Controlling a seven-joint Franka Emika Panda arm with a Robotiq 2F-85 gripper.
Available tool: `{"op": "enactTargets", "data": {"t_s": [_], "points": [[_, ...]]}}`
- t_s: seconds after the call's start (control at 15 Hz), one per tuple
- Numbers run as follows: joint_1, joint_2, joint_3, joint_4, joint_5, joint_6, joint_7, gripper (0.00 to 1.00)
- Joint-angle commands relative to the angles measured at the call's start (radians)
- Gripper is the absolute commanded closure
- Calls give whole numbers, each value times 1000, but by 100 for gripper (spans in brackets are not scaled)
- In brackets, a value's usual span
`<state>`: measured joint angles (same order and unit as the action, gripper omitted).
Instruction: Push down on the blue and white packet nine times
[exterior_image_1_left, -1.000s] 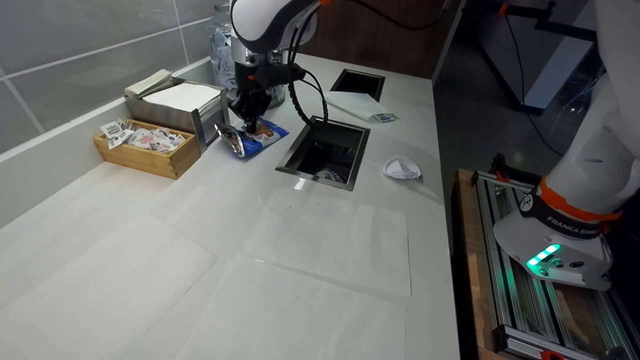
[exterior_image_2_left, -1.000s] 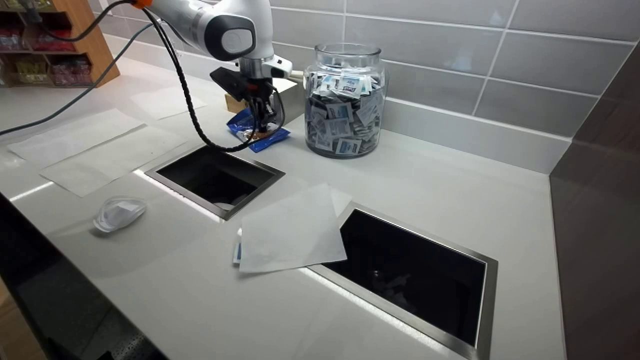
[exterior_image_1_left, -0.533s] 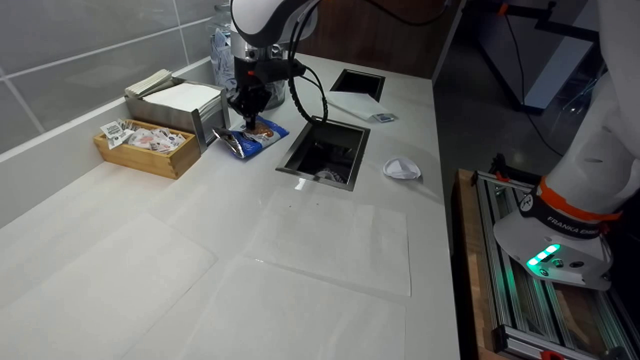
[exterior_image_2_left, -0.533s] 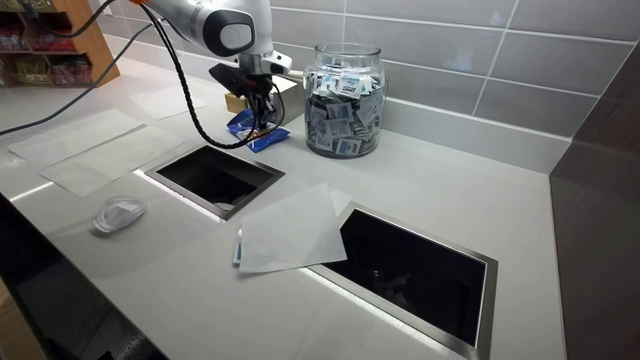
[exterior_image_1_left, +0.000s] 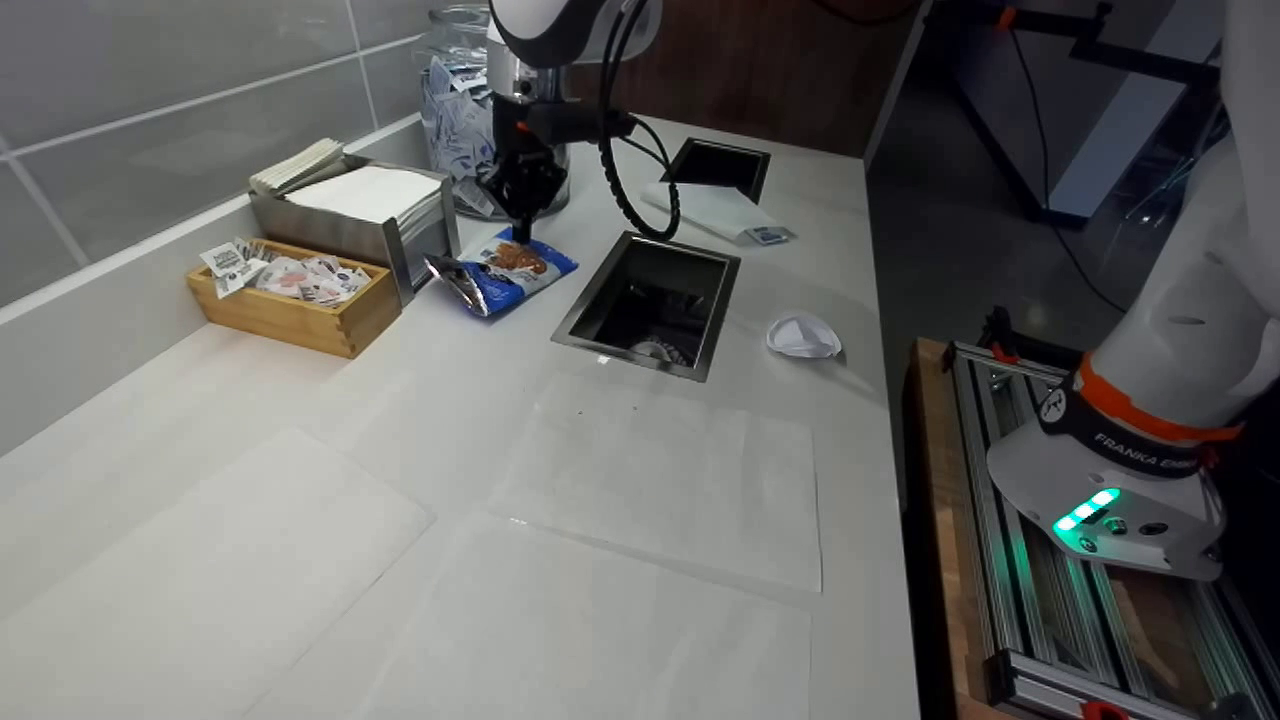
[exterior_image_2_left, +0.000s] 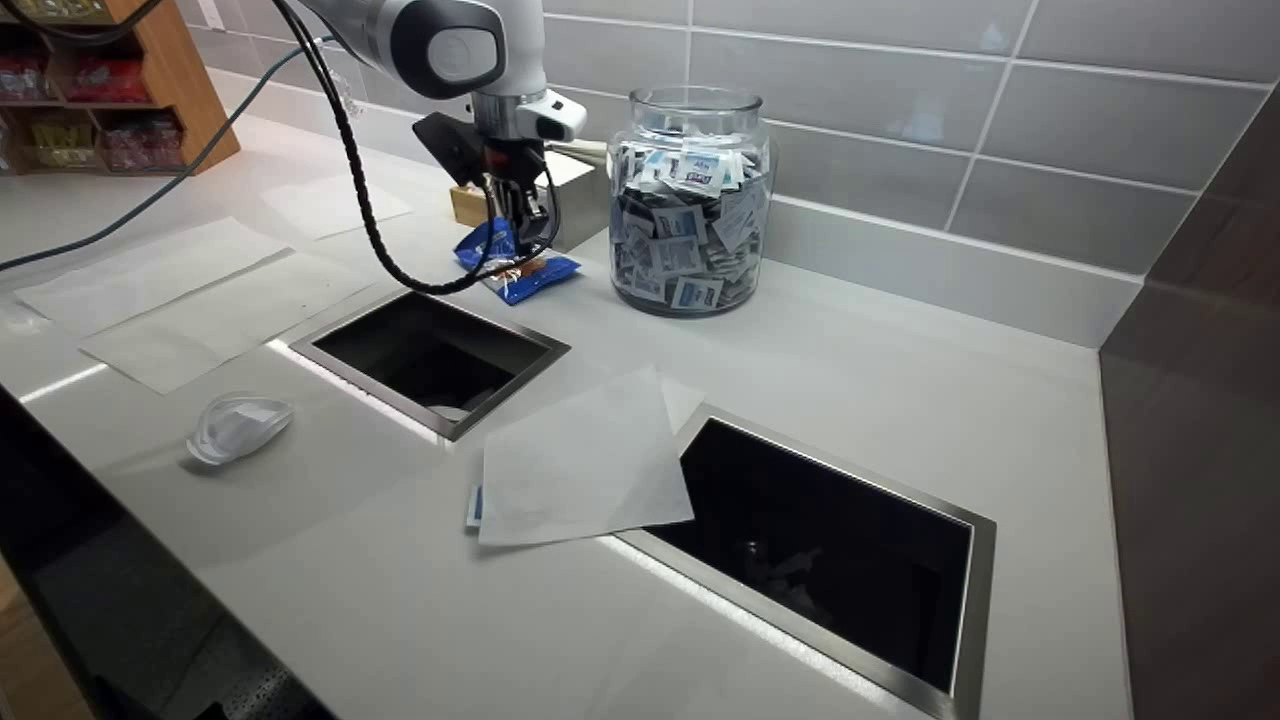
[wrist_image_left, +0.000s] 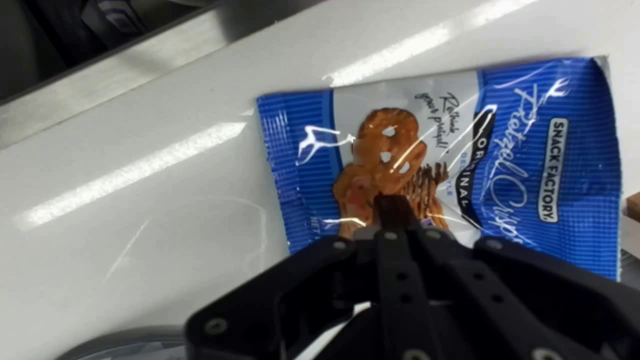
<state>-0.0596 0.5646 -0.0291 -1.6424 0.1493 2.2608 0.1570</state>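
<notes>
The blue and white packet (exterior_image_1_left: 508, 277) is a snack bag with a pretzel picture, lying flat on the counter. It also shows in the exterior view (exterior_image_2_left: 530, 278) and fills much of the wrist view (wrist_image_left: 310, 130). One end has a silvery, folded-up edge. My gripper (exterior_image_1_left: 522, 238) points down over the packet, at its jar-side edge in this exterior view. It also shows in the exterior view (exterior_image_2_left: 530, 248). In the wrist view the gripper's fingertips (wrist_image_left: 392, 202) are together with nothing between them, over the pretzel picture. I cannot tell whether they touch the packet. The fingers hide part of the packet.
A glass jar (exterior_image_2_left: 688, 220) full of sachets stands close behind the gripper. A metal napkin holder (exterior_image_1_left: 350, 225) and wooden sachet box (exterior_image_1_left: 300, 315) stand beside the packet. A square bin opening (exterior_image_1_left: 650, 300) is cut in the counter nearby. A crumpled white wrapper (exterior_image_1_left: 803, 336) lies beyond it.
My gripper has risen a little from the middle of the packet and shifted towards the jar in an exterior view. More of the pretzel picture shows. The packet lies in the same place.
</notes>
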Motion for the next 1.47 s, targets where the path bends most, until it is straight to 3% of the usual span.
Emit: {"op": "enactTargets", "data": {"t_s": [0.0,0.53,1.2,1.27,1.4], "points": [[-19,-13,2,-54,42,0,5,100],[-58,57,10,-13,105,-10,-18,100],[-25,-12,-5,-47,69,-6,5,100],[-23,-26,-3,-52,68,-7,3,74],[-11,-50,-8,-61,54,3,10,68]]}}
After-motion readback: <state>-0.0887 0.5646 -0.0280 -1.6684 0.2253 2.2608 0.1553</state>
